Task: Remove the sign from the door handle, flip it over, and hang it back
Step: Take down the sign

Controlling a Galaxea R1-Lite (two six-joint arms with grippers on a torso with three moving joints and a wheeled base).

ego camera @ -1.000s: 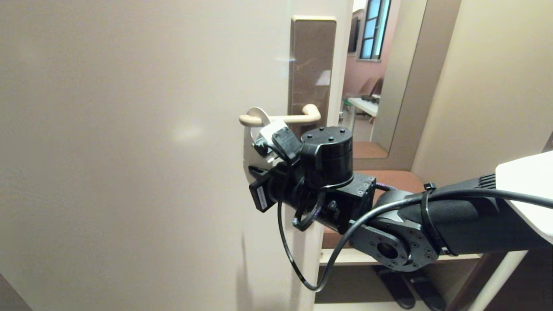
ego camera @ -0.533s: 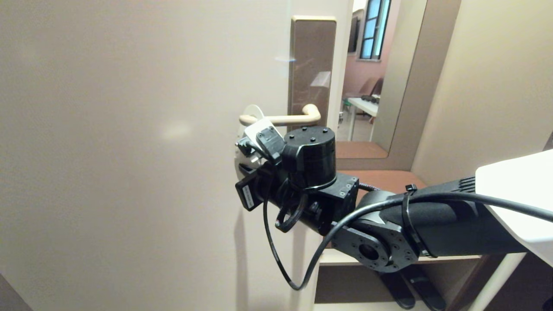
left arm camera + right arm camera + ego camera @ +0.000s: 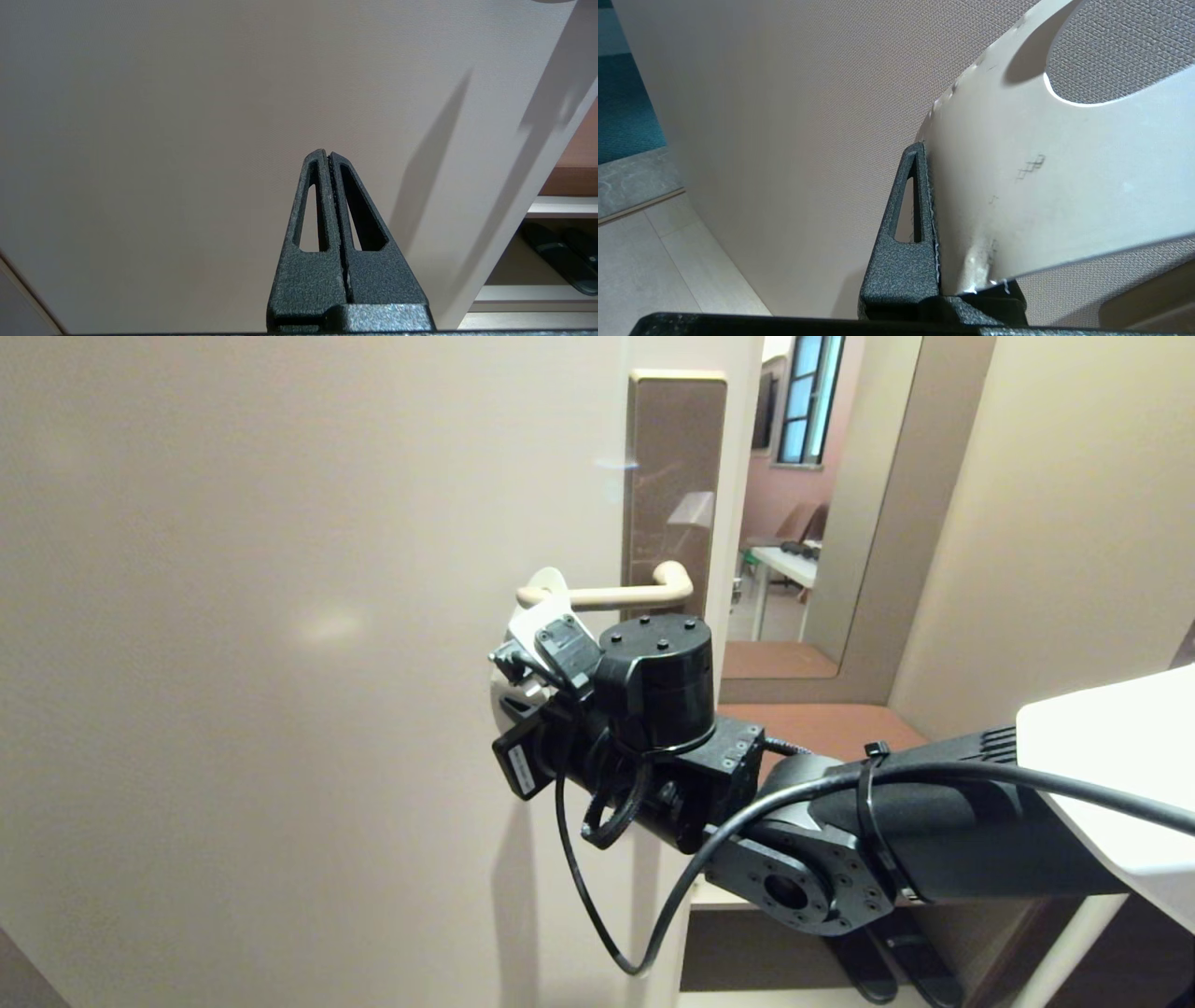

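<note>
While your right gripper (image 3: 931, 196) stays clamped on the sign (image 3: 1064, 186), note the card's white face shows and its oval hole lies just at the free end of the door handle (image 3: 597, 595), near the door's edge. Its long axis hangs tilted below the lever. Your left gripper (image 3: 329, 158) sits closed, empty, low by the door (image 3: 280, 663).

The cream door (image 3: 280, 616) carries a brown plate (image 3: 672, 476); its door handle (image 3: 625, 595) bears the white sign (image 3: 546, 586).

Warm, dim indoor light; soft glare and shadows on the door (image 3: 280, 663).
</note>
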